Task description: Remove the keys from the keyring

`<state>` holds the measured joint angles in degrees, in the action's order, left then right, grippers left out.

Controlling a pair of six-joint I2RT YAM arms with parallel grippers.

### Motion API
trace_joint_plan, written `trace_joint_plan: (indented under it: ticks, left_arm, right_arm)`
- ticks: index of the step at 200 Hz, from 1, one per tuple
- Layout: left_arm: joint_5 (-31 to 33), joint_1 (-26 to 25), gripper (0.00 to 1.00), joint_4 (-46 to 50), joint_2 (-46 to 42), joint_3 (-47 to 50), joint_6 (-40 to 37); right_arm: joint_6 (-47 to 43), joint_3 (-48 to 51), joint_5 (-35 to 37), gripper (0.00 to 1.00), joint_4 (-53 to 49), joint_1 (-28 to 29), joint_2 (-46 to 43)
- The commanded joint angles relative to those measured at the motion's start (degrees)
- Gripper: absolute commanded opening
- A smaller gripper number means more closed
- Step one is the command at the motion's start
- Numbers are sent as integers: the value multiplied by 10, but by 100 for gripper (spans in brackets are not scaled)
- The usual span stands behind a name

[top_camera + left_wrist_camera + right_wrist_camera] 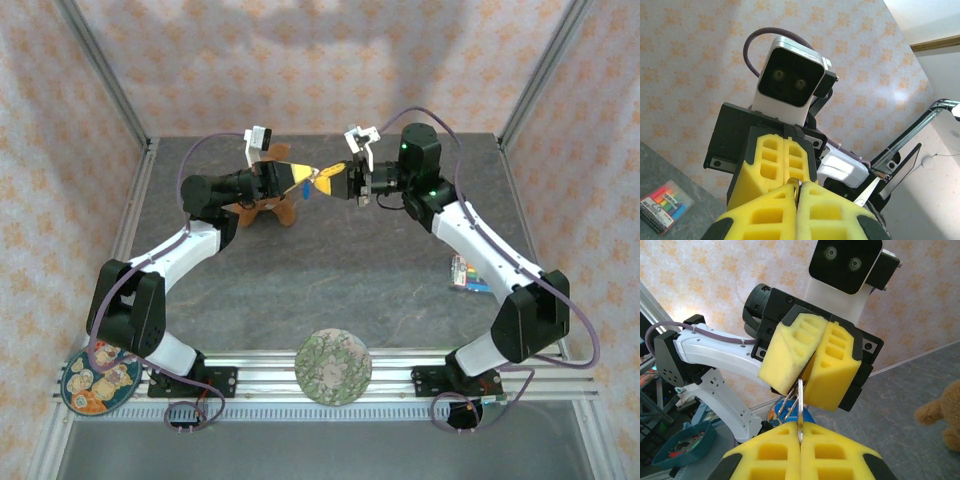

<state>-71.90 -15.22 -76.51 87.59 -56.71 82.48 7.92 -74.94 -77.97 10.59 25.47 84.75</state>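
Both grippers meet in the air over the far middle of the table. My right gripper is shut on the edge-on blade of the silvery key. The wire loops of the keyring run from that key up into the yellow fingers of my left gripper, which is shut on the ring's metal. The blue-headed key hangs just below the ring, between the two grippers. In the left wrist view the right gripper's fingers face mine, tip to tip.
A brown teddy bear sits on the table under the left gripper. A multicoloured flat packet lies at the right. A round patterned disc and a picture plate rest at the near edge by the arm bases.
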Motion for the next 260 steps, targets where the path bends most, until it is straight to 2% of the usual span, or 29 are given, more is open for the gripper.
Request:
trace_joint_plan:
  ticks: [1, 98, 125, 144, 163, 176, 194, 207, 227, 249, 252, 257, 260]
  left_arm:
    - [2, 15, 0, -43, -17, -12, -5]
    - [27, 23, 0, -43, -22, -1, -18]
    - [39, 33, 18, -43, -30, 10, -28]
    - [44, 44, 21, -28, -38, 19, -44]
    - [55, 53, 30, 29, -55, 31, -91]
    - [62, 57, 31, 92, -75, 39, -146]
    - [84, 57, 40, 241, -115, 45, -260]
    - [109, 57, 44, 364, -150, 46, -361]
    - [179, 57, 52, 537, -197, 42, -489]
    - [249, 57, 62, 648, -226, 39, -580]
    - [255, 57, 65, 657, -228, 39, -587]
    - [263, 57, 93, 671, -231, 37, -597]
    - [267, 57, 99, 679, -232, 37, -602]
  right_arm:
    - [-15, 21, 39, 0, 21, -8, -24]
    - [18, 55, 75, 0, 80, -8, -48]
    - [18, 56, 77, 0, 70, -7, -48]
    - [2, 56, 82, 0, 40, -8, -50]
    - [-13, 58, 87, 0, 18, -8, -54]
    - [-16, 61, 88, 0, 12, -12, -55]
    - [-18, 69, 95, 0, 4, -19, -58]
    - [-22, 76, 96, 0, -3, -22, -60]
    - [-49, 81, 114, 0, -39, -24, -64]
    - [-72, 87, 139, 0, -68, -24, -66]
    - [-73, 89, 142, 0, -69, -24, -66]
    - [-75, 90, 146, 0, -73, -24, -65]
    - [-78, 90, 147, 0, -75, -24, -65]
